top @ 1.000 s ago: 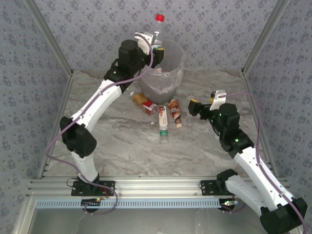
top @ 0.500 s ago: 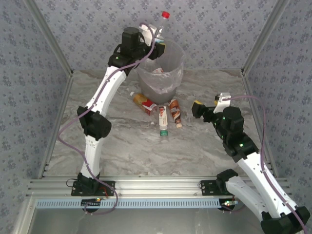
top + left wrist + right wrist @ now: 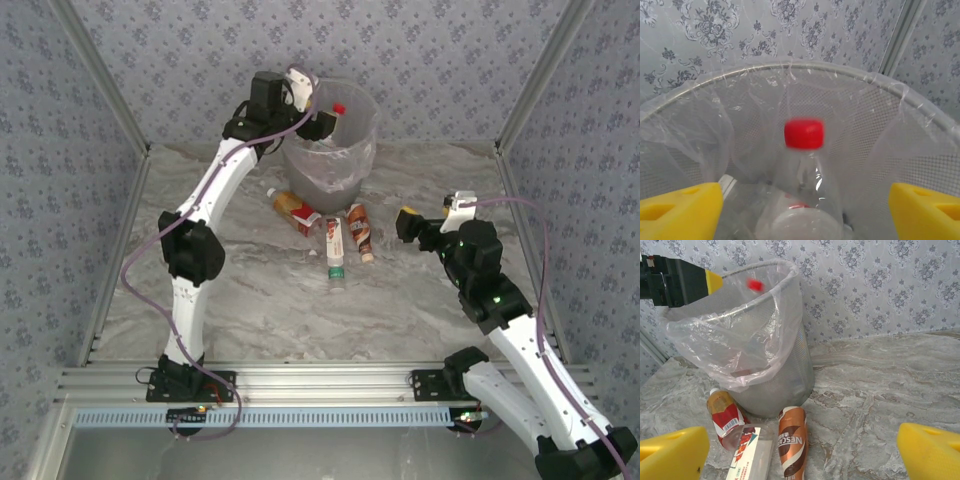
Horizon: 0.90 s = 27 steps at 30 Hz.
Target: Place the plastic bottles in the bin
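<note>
**Now dropping: a red-capped bottle is going into the bin**

Up at twelve o'clock on the marble tabletop, the left gripper is hovering over the mouth of the grey mesh bin; its yellow fingers are standing wide apart and gripping nothing. The red-capped clear bottle is sitting upright between them, touching neither, with its cap blurred; it is most likely falling inside the bag liner.

Three bottles are lying on the table at six o'clock of the bin: an orange-drink bottle with a red label nearest the base, a white-labelled, green-capped bottle, and a brown Nescafe bottle. The right gripper is waiting at three o'clock of that cluster, opened fully and empty, facing the bottles.

Risks from here:
- The liner is hanging loose over the rim, so a finger pulling away low could be snagging the plastic and dragging the light bin over.
- The falling bottle could be landing on the ones already inside and leaning against the wall, crowding the next drop.
- The three bottles are round and close together, so a grab on one could be nudging its neighbour into rolling, perhaps under the bin's edge.
- Both arms may be converging on the same spot and clashing.
</note>
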{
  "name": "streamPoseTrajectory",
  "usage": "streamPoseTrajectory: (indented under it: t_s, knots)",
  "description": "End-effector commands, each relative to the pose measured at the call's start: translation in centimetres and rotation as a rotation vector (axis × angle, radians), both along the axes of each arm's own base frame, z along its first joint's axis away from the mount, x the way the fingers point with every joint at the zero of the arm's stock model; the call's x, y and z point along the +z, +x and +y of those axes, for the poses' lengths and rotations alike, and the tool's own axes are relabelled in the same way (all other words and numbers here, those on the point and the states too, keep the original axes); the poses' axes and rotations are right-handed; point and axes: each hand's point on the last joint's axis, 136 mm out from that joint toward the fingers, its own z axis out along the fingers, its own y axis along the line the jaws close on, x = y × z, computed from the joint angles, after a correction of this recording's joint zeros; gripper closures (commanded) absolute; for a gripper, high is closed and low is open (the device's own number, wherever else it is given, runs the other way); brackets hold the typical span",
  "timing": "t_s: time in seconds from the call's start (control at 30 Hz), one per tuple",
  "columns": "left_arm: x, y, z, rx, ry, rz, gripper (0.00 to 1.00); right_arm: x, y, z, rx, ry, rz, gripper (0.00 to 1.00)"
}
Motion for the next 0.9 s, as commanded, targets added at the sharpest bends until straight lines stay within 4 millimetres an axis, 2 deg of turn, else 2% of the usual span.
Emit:
streamPoseTrajectory:
  t_s: [0.0, 0.33, 0.67, 0.87]
  knots:
    - [3.7, -1.4, -0.2, -0.037, -0.045, -0.058, 0.11, 1.3, -0.1, -0.5, -0.020, 0.003, -0.020, 0.01]
    - [5.9, -4.1, 0.3, -0.055, -0.114, -0.021, 0.01, 0.3, 0.5, -0.1, -0.010, -0.006, 0.003, 0.01]
    - [7.4, -6.6, 0.6, -0.082, -0.167, 0.010, 0.01, -0.5, 1.1, 0.3, -0.008, -0.001, 0.035, 0.01]
    - [8.4, -7.9, 0.9, -0.083, -0.210, 0.045, 0.00, -2.4, 1.5, 0.1, -0.027, -0.023, 0.102, 0.01]
